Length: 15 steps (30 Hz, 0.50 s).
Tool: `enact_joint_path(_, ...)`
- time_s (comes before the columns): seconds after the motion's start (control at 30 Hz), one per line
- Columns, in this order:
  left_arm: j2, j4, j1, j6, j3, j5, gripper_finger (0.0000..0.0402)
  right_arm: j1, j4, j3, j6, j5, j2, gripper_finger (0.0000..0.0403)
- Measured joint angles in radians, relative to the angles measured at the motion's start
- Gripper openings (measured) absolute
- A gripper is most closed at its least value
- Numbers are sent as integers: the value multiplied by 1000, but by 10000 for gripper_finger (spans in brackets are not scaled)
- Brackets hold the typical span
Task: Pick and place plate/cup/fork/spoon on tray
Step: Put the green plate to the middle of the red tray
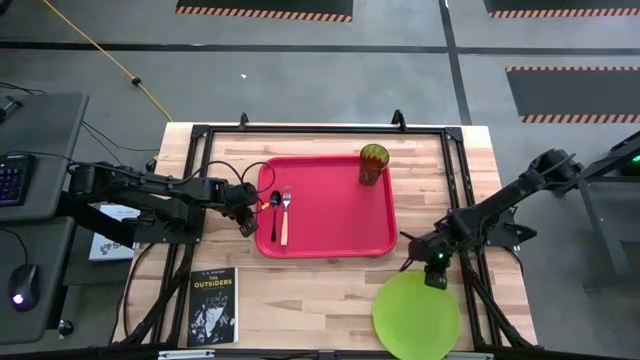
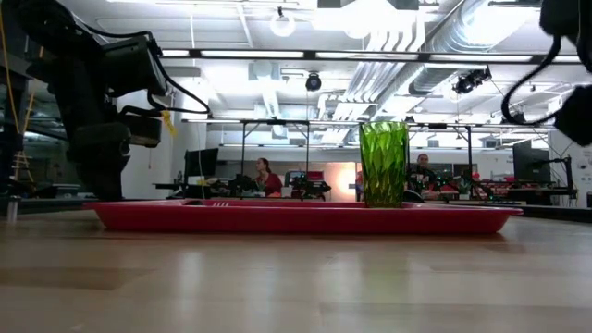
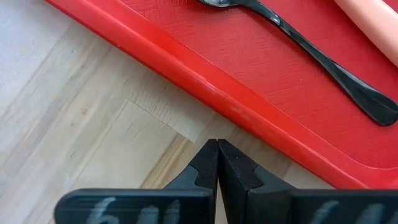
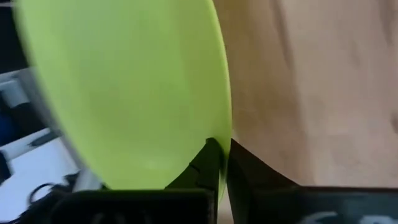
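Observation:
The red tray [image 1: 340, 235] lies mid-table. On it the green cup [image 1: 374, 163] stands upright at the far right corner, and the dark spoon [image 1: 275, 210] and the orange-handled fork [image 1: 285, 218] lie side by side at its left. My left gripper [image 1: 247, 224] is shut and holds nothing, just off the tray's left rim [image 3: 205, 81]. The lime-green plate [image 1: 416, 316] is at the near right of the table, reaching the table's near edge. My right gripper [image 1: 436, 272] is shut on its far edge. My right gripper pinches the plate's rim [image 4: 225, 134] at the plate's far edge, one finger [image 4: 208, 158] on each face of the plate. The fingers slant down from the far right. The plate's far edge is lifted off the table.
A black book [image 1: 213, 305] lies on the near left of the table, in front of the left arm. Black frame bars [image 1: 320, 130] run around the table's working area. Bare wood lies between the tray and the plate.

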Motion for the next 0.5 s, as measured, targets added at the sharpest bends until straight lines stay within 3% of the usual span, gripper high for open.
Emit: enact_joint_path(0.5,0,1,0,6,0,0,0,-8,141,0,124,-21,-175,0)
